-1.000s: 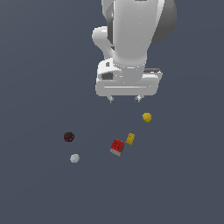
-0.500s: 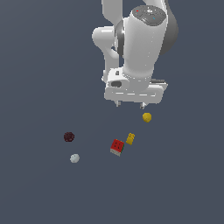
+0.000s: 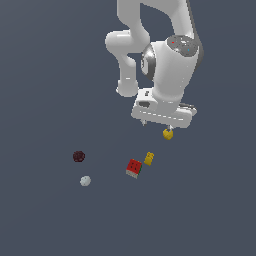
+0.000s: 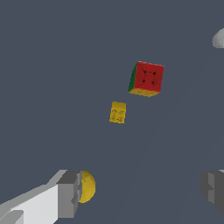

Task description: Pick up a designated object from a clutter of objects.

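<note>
Dark slate-grey bench (image 3: 45, 75) fills both views, plain and even, with the small things scattered on it. My tool (image 4: 140, 192) hangs low over it with the jaws spread wide and nothing between them. One finger (image 4: 65, 194) sits right against the yellow lemon-like ball (image 4: 87, 187) in the wrist view, and the ball lies at that finger's inner side, half hidden by it; whether they touch I cannot tell. The other finger (image 4: 213, 189) stands well apart from it. In the exterior view the ball shows just under the edge of my hand, toward that view's right. The yellow blocky piece (image 3: 149, 158) lies near the ball, and the red block (image 3: 133, 168) sits just beside the blocky piece, tilted, with a green and a yellow face showing. The dark maroon ball (image 3: 78, 156) and the pale grey ball (image 3: 85, 181) lie close together, well apart from the rest, toward the exterior view's left.
</note>
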`<state>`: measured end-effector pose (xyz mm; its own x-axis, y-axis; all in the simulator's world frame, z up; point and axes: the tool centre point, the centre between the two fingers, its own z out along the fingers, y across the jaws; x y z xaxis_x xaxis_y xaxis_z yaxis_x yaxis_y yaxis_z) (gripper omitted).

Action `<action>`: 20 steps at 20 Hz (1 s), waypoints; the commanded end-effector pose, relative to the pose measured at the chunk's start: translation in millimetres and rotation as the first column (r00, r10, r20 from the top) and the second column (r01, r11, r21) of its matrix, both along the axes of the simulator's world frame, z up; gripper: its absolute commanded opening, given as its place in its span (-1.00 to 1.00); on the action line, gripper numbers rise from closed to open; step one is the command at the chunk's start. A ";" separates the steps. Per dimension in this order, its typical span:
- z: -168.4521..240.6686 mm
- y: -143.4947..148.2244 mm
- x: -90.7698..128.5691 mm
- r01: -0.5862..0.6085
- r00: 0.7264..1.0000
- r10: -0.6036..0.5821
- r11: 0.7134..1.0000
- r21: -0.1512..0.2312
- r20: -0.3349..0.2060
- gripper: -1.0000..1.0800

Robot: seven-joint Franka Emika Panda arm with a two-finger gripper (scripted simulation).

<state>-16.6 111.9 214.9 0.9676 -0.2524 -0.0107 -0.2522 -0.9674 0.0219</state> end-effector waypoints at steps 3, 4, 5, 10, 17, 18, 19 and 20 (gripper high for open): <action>-21.8 17.3 -9.1 0.070 0.998 -0.070 0.998 -0.004 0.006 0.92; -26.5 21.0 -11.4 0.085 0.996 -0.085 0.996 -0.004 0.007 0.92; -31.2 24.8 -13.7 0.101 0.995 -0.101 0.995 -0.005 0.008 0.92; -54.1 43.2 -26.8 0.175 0.984 -0.175 0.984 -0.005 0.014 0.92; -84.7 67.9 -48.5 0.277 0.961 -0.277 0.961 0.000 0.019 0.92; -88.9 71.3 -51.9 0.292 0.956 -0.292 0.957 0.001 0.020 0.92; -93.1 74.7 -55.5 0.306 0.952 -0.306 0.952 0.002 0.020 0.92; -97.2 78.0 -59.0 0.320 0.947 -0.320 0.947 0.003 0.020 0.92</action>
<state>-70.2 184.8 124.0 0.8486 -0.5290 0.0081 -0.5291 -0.8484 0.0159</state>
